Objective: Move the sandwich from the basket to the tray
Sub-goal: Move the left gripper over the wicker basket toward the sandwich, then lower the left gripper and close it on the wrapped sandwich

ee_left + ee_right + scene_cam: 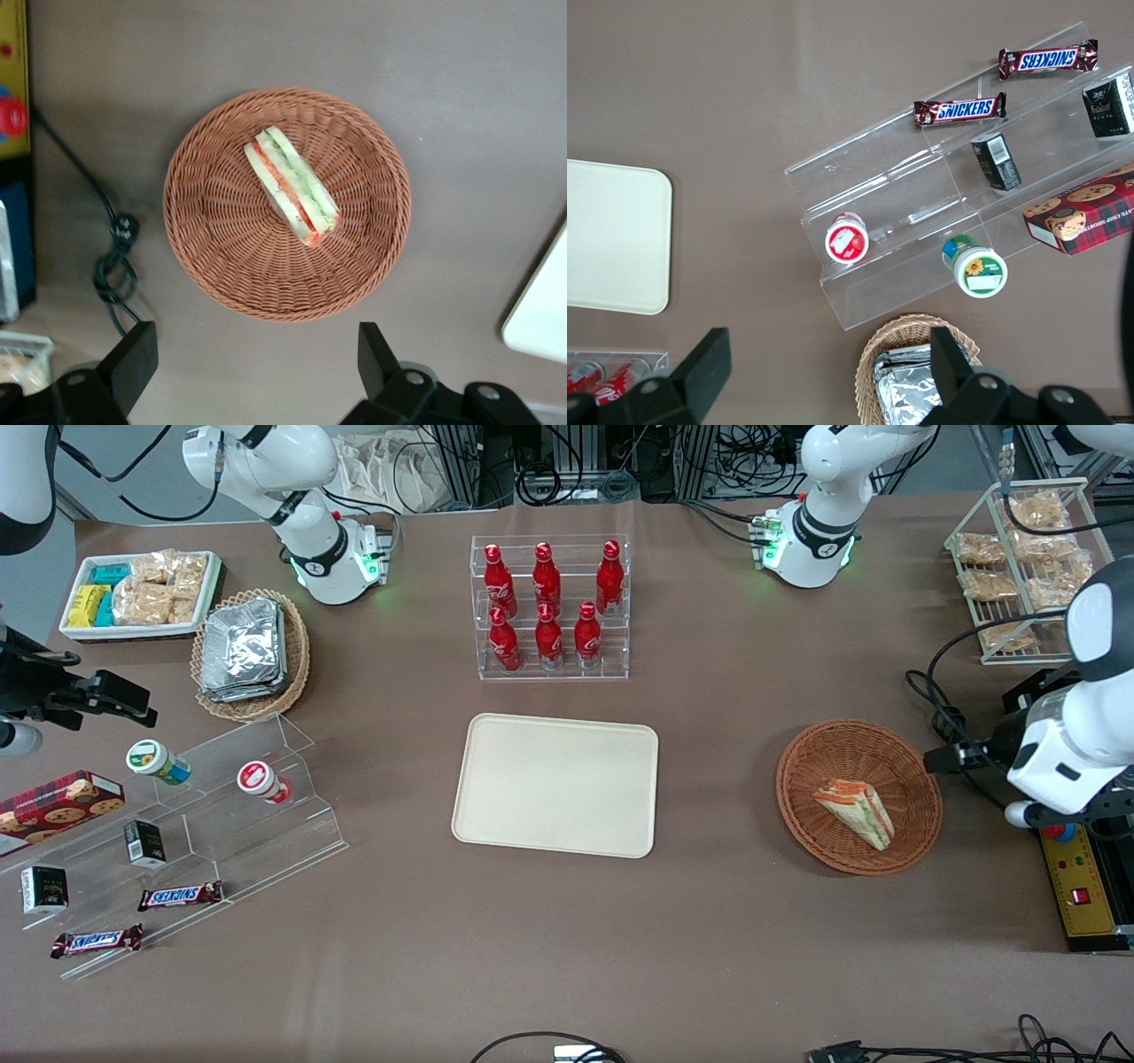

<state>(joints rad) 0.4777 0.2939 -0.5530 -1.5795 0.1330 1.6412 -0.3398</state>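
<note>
Two Snickers bars (180, 895) lie on the lowest steps of a clear acrylic riser (221, 824) toward the parked arm's end of the brown counter (567, 957), their white lettering readable, with a red tartan box of chocolate-chip cookies (58, 802) nearby. Six red Coca-Cola bottles (549, 602) stand in two rows in a clear rack farther from the front camera than the tray (556, 784), which sits flat at mid-counter with nothing on it. Toward the working arm's end, the round reddish-brown wicker basket (858, 795) holds the wrapped wedge sandwich (857, 812), lying on its side with red and green filling showing along its edge. The left arm's end effector (257, 372) hangs above the counter just beside the basket's rim, fingers spread wide and gripping nothing. A lighter wicker basket (300, 652) holds silver foil packs, and a white tray (142, 593) carries beige snack packs.
</note>
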